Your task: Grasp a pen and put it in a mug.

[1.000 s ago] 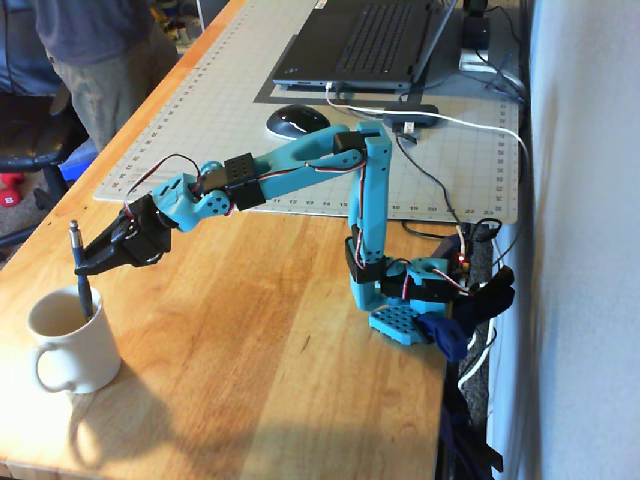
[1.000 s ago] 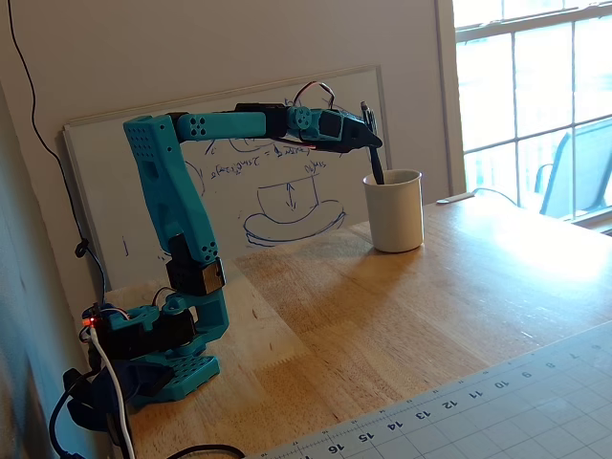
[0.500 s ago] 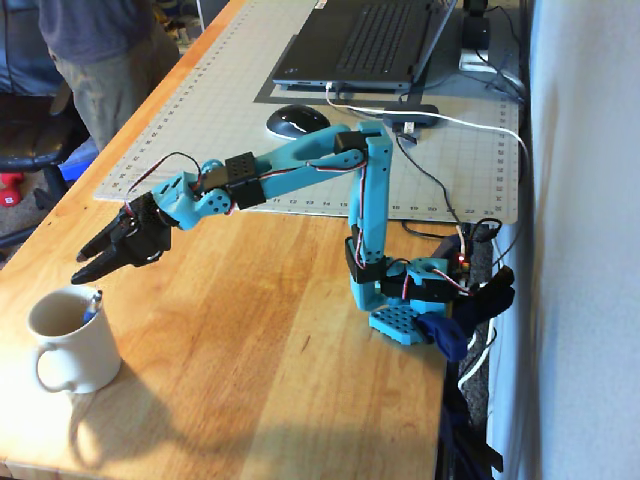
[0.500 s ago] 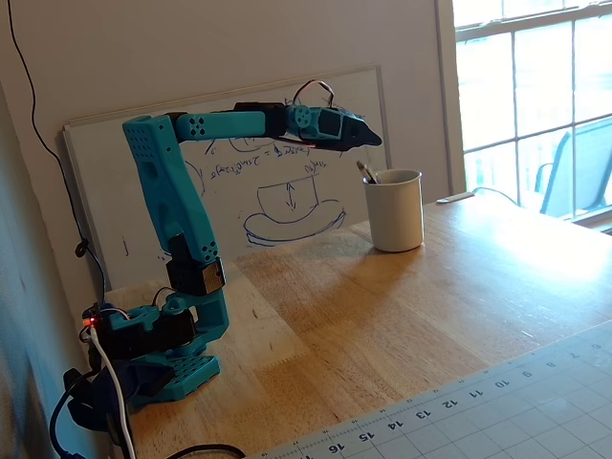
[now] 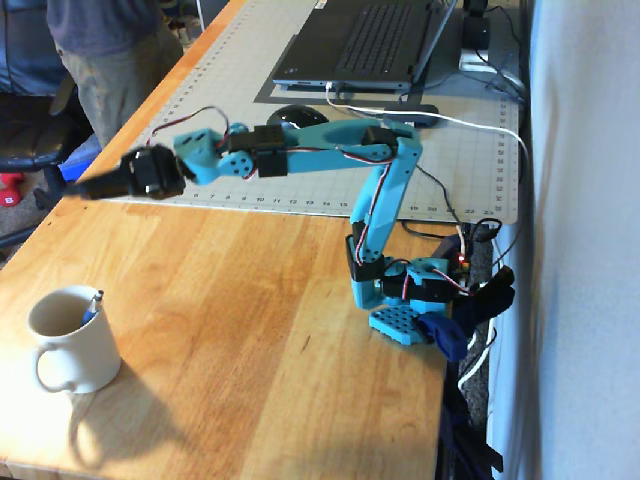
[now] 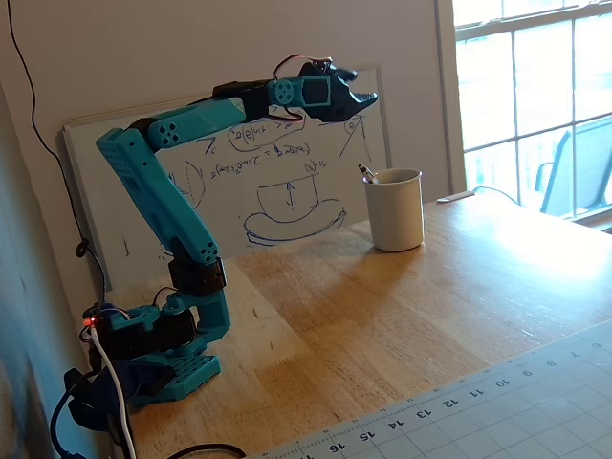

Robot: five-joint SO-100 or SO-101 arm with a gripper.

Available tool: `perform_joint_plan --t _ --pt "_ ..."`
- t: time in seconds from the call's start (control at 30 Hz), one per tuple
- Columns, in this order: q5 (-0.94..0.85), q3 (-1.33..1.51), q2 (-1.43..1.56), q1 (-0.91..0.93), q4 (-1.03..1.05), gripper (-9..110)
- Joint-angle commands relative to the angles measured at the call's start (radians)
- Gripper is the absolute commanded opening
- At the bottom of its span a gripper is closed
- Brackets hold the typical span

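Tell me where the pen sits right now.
The pen stands inside the mug at lower left of a fixed view, its tip leaning on the rim, clear of the tool.

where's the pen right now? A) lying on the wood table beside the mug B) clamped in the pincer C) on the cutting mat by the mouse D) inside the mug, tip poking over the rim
D. The pen sits inside the mug, its end leaning just above the rim in both fixed views, while the pincer is raised clear of the mug, open and holding nothing.
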Motion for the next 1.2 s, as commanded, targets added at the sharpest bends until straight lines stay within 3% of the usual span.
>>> perform_joint_plan --t 0.0,0.2,0.7,1.03,1.17 --pt "0.268 0.034 0.146 0.035 -0.023 22" --pt "0.48 0.348 0.351 0.057 -0.028 22" --pt "0.502 0.894 0.802 0.215 -0.023 21" --pt "0.58 1.218 1.134 0.23 -0.015 6" --pt "0.658 1.204 1.166 0.232 0.115 4"
